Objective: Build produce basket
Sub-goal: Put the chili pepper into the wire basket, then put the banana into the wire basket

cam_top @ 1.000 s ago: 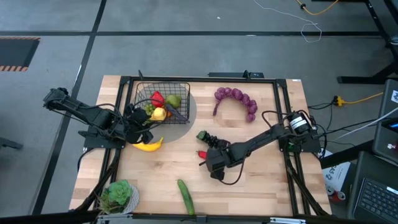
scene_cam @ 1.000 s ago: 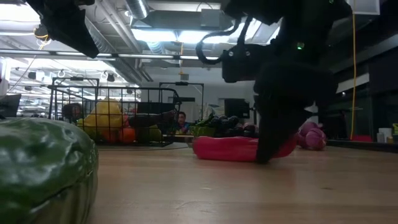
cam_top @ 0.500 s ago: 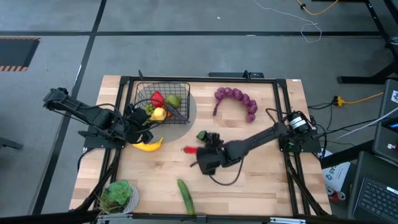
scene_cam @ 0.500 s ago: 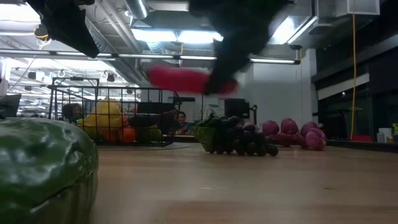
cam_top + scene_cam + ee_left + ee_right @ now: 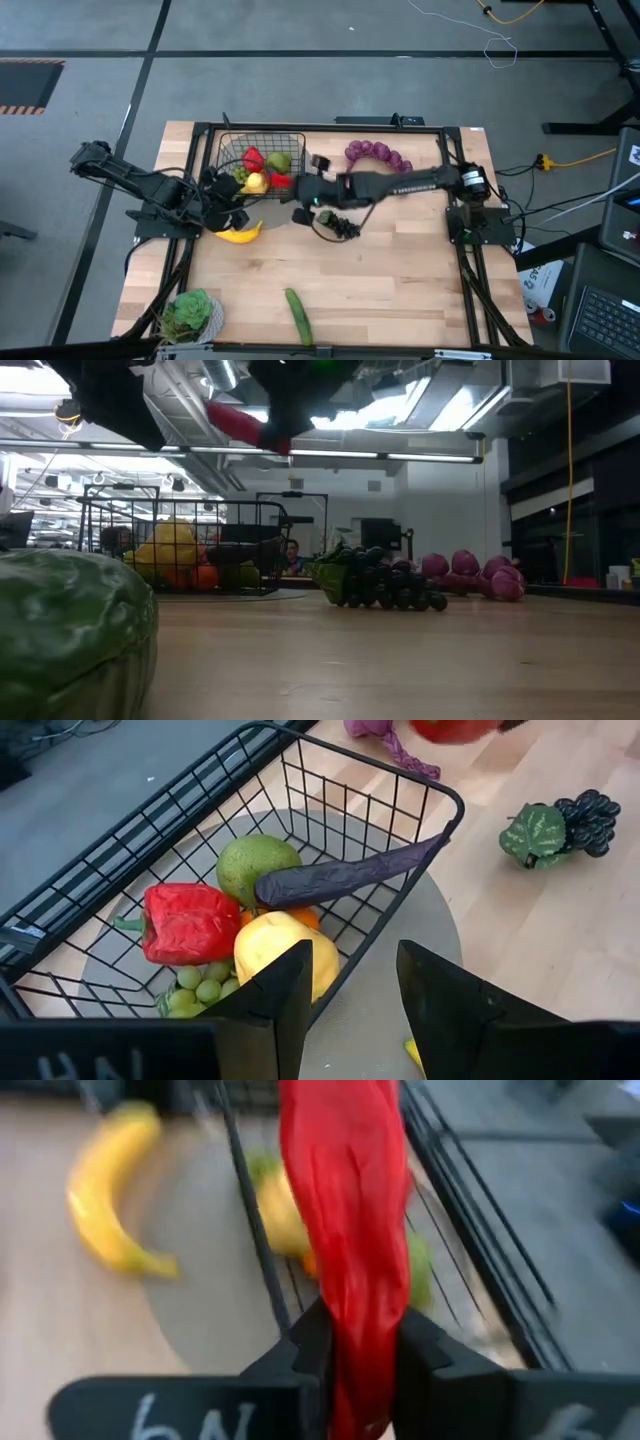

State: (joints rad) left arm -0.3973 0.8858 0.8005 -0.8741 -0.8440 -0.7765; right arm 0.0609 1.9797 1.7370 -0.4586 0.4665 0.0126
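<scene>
Resting on the counter (image 5: 400,270), far left: basket (image 5: 262,165) holding red pepper (image 5: 190,922), lemon (image 5: 285,950), eggplant (image 5: 350,875). Hovering at its right edge: right tool (image 5: 290,183), clamping a red chili (image 5: 345,1210). Waiting beside basket and banana (image 5: 240,235): left tool (image 5: 228,205), fingers parted, gripping nothing. Lying nearby: dark grapes (image 5: 338,226).

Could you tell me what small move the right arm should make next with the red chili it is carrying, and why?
Probably carry it a little farther over the basket, then open. The right end effector holds the red chili clamped, raised at the basket's near edge, not yet above the produce inside.
</scene>
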